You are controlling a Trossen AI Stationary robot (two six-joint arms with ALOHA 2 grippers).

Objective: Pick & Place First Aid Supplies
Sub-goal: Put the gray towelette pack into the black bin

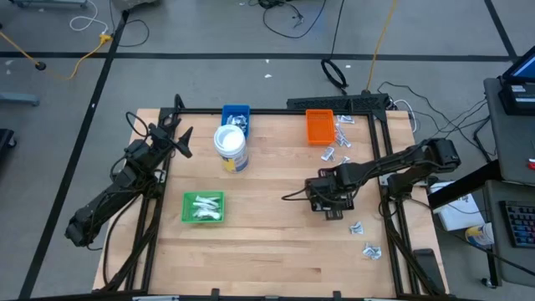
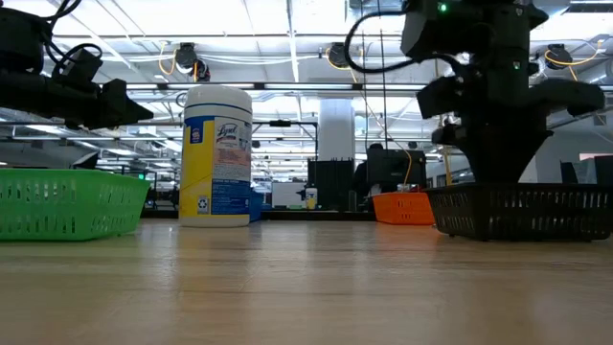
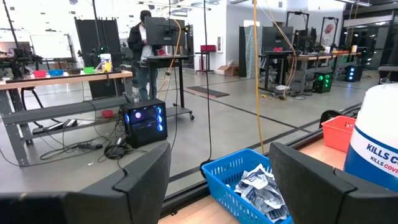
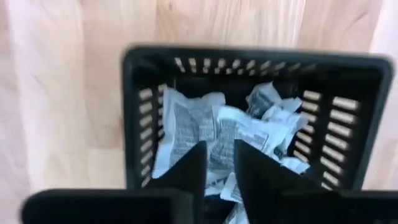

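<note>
The first aid supplies are small white and grey packets. Some lie in the green tray (image 1: pixel 203 207), some in the blue tray (image 1: pixel 236 117) (image 3: pixel 249 186), and several in the black tray (image 4: pixel 249 130) (image 2: pixel 522 211). Loose ones lie on the table's right side (image 1: pixel 343 138) (image 1: pixel 364 238). My right gripper (image 1: pixel 330 199) (image 4: pixel 219 149) points down into the black tray, its fingers a narrow gap apart with white packets below them. My left gripper (image 1: pixel 182 140) (image 3: pixel 217 168) waits open, raised near the far left corner, facing the blue tray. My right gripper is opening its two fingers, coming from above and pointing down. The fingers sit over the heap of packets inside the black tray. The fingers hide part of it.
A white tub with a blue label (image 1: pixel 230 149) (image 2: pixel 216 153) stands between the blue and green trays. An orange tray (image 1: pixel 319 125) sits at the far edge. Bare wood lies in the table's middle and near side (image 1: pixel 267 251). A person stands in the room beyond (image 3: pixel 144 50).
</note>
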